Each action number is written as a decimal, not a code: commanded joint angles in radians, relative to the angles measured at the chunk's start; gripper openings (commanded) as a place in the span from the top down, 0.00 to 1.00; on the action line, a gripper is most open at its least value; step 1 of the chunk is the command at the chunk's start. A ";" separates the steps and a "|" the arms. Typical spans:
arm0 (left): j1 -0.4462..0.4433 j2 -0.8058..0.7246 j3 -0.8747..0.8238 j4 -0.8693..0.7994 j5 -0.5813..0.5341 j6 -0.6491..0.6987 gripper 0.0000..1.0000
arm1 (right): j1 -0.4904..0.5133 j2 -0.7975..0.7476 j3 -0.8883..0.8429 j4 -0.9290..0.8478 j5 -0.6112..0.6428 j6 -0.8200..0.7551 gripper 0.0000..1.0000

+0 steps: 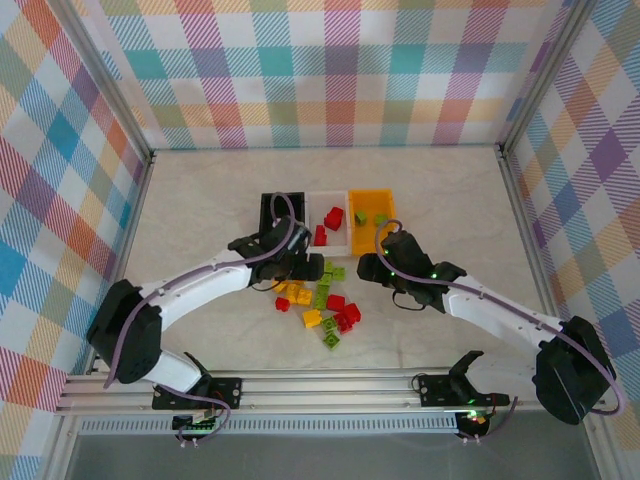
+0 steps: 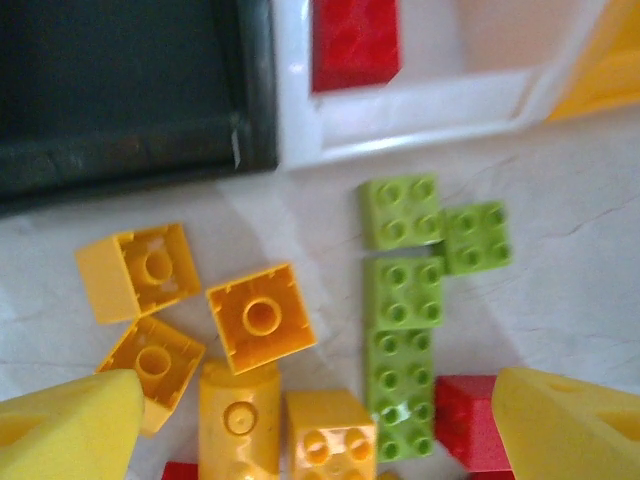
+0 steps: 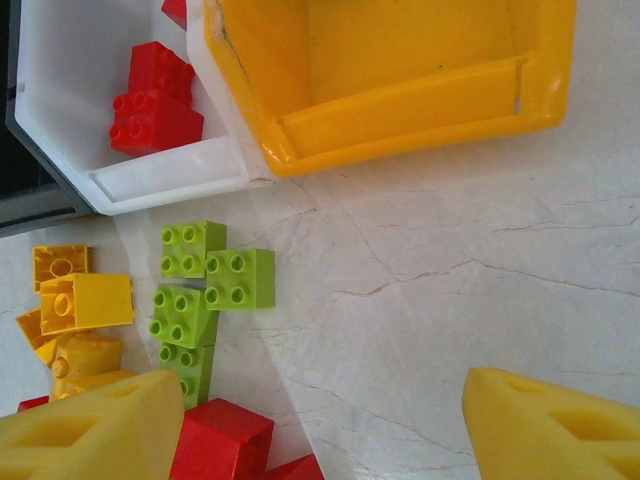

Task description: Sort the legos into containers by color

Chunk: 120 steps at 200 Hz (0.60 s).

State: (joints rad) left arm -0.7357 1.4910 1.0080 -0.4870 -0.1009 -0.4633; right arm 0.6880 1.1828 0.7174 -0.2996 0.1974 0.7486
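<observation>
Left wrist view: I'm hovering the left gripper, jaws spread wide and empty; small yellow-orange studded plastic bricks are sitting just ahead of it, the black rectangular plastic bin lying beyond.

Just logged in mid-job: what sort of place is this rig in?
Likely a lab test cell, not a home: plaid panels wall in a marble-look table, with an aluminium rail along its near edge.
</observation>
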 commanded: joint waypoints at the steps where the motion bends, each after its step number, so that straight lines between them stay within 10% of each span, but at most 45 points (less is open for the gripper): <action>1: -0.008 0.049 -0.013 0.087 0.002 -0.001 0.12 | 0.002 -0.003 -0.002 0.022 -0.009 0.012 0.26; 120: -0.008 0.194 0.016 0.085 -0.079 0.033 0.58 | 0.002 -0.053 0.001 -0.015 0.025 0.001 0.25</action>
State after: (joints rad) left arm -0.7376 1.6768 1.0134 -0.4118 -0.1612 -0.4374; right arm 0.6876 1.1339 0.7170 -0.3077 0.2092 0.7483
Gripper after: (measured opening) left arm 0.467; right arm 0.745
